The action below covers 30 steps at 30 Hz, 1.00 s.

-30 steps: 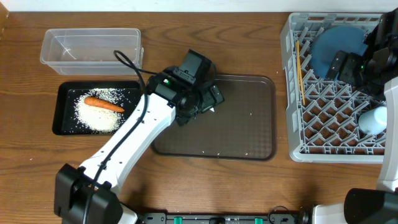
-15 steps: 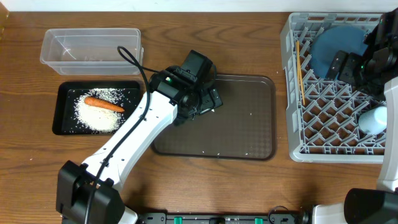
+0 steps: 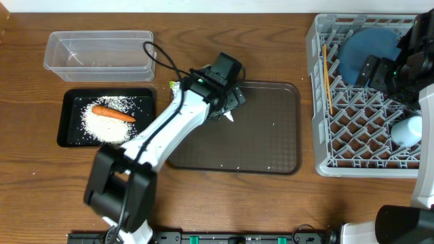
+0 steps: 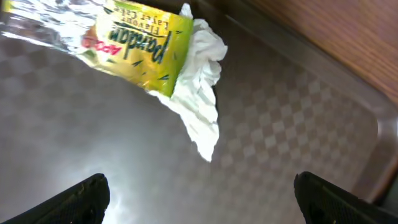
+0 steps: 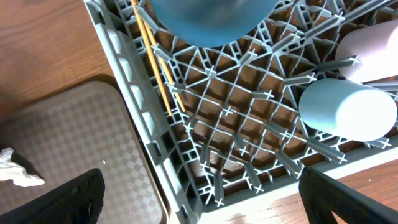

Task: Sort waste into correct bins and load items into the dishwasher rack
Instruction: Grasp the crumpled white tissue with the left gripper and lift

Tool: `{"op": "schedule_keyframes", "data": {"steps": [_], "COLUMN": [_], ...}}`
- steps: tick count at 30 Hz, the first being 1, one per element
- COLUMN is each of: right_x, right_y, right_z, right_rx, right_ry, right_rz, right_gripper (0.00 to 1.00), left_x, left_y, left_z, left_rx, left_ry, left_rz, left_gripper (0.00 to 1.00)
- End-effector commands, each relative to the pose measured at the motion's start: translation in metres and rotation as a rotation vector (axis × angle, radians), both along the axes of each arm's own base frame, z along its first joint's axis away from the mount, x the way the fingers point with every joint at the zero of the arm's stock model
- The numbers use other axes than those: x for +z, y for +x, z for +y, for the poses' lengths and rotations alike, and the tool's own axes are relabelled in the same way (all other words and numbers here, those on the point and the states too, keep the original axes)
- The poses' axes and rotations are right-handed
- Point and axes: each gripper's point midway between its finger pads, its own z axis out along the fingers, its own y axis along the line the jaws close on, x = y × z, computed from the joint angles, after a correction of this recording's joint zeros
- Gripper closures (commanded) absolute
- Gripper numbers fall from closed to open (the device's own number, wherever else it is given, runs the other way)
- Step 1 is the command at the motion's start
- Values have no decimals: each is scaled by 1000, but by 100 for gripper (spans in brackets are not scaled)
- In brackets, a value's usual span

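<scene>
The crumpled silver wrapper [image 4: 134,34] with yellow-green print, a white tissue under its end, lies on the brown serving tray [image 3: 271,135], near its far left corner. My left gripper [image 4: 202,205] hovers just above it, open and empty; in the overhead view [image 3: 230,105] only the tissue's white tip and the wrapper's yellow-green end show. The rice [image 3: 102,125] and carrot [image 3: 114,114] lie in the black tray [image 3: 68,132]. The clear tub [image 3: 100,51] stands behind it. The grey rack [image 3: 319,102] holds the dark blue dish [image 3: 368,51], chopsticks [image 3: 326,78] and cup [image 3: 407,130]. My right gripper [image 5: 202,199] is open above the rack.
The right wrist view shows the rack's near left corner [image 5: 155,162], the chopsticks [image 5: 155,68], the cup [image 5: 348,112] and a pale rounded piece [image 5: 373,43] beside it. Tiny white crumbs dot the serving tray.
My left arm has shifted a little toward the far right over the serving tray's corner. The tissue's white tip stays in place. The right arm has not moved.
</scene>
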Motion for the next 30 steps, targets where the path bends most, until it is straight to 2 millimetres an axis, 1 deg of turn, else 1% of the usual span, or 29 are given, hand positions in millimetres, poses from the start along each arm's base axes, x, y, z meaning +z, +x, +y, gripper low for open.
{"op": "schedule_keyframes", "data": {"steps": [1,4,8,10,12,15,19,24,28,30], "right_x": [-1,-1,-1,-1,-1,-1,-1,-1,-1,-1], "right_y": [-1,-1,-1,-1,-1,-1,-1,-1,-1,-1], "right_z": [-2,-2,-2,-2,-2,-2,-2,-2,-2,-2], "right_rx": [-20,-20,-20,-20,-20,-20,-20,-20,-20,-20], "right_ry": [1,1,1,1,1,1,1,1,1,1], "right_rz": [2,2,1,1,1,2,1,2,1,1], "right_gripper": [1,1,1,1,1,1,1,1,1,1], "left_x": [-7,-22,-49,-61,-69,-73,-72,-71,-71,-71], "left_y": [11,12,10,10,10,14,19,22,23,23], "left_z": [-1,-2,-2,-5,-6,-9,-14,-15,-11,-10], "left_rx": [79,119,186,181,178,176,173,173,181,182], "left_ry": [-1,-2,6,8,7,0,-18,-23,-1,1], "left_rz": [-6,19,75,93,106,98,74,64,53,51], "left_gripper": [2,2,2,6,7,7,7,25,35,43]}}
